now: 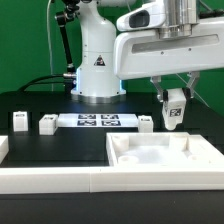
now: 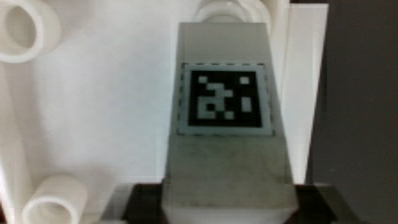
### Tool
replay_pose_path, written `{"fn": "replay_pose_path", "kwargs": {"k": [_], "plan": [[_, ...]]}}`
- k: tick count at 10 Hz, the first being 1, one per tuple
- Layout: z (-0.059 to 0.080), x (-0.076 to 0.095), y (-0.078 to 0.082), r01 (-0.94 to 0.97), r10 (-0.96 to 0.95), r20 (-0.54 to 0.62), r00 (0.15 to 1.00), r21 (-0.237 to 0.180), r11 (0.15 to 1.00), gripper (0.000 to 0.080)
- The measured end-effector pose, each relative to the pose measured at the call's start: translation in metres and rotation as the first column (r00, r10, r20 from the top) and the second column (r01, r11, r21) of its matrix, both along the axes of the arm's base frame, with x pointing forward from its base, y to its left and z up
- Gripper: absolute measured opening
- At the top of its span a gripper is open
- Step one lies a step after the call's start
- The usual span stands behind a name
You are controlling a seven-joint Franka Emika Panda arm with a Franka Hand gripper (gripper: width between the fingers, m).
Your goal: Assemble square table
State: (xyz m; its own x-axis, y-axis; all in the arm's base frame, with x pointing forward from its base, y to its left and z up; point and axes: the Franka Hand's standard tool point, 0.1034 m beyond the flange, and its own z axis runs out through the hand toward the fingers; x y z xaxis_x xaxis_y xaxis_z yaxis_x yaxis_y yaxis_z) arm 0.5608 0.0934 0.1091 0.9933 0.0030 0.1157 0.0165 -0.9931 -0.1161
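My gripper [image 1: 175,98] is shut on a white table leg [image 1: 175,110] with a black-and-white tag, held upright in the air. The leg hangs just above the far right part of the square table top [image 1: 150,160], a large white piece with a recessed face at the exterior view's front right. In the wrist view the leg [image 2: 228,100] fills the middle, with its tag facing the camera. The black fingers [image 2: 143,203] clamp its near end on both sides of the gripper [image 2: 228,205]. The table top [image 2: 71,110] lies behind it, showing round screw sockets [image 2: 25,40].
Three loose white legs stand on the black table: one [image 1: 18,122] at the exterior view's far left, one [image 1: 47,125] beside it, one [image 1: 145,123] right of the marker board [image 1: 98,121]. A long white rail [image 1: 50,178] borders the front. The robot base [image 1: 97,65] stands behind.
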Motion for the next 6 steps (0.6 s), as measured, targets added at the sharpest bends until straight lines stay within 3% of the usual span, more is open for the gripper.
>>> {"fn": "replay_pose_path", "kwargs": {"k": [2,4,6], "plan": [[0.002,0.004,0.001,-0.007,0.007,-0.024,1.000,0.001,1.000,0.0290],[0.005,0.025,-0.002,-0.019,0.019,-0.001,1.000,0.002,1.000,0.0290],[0.002,0.022,0.005,-0.027,0.027,-0.008,1.000,0.003,1.000,0.0290]]}}
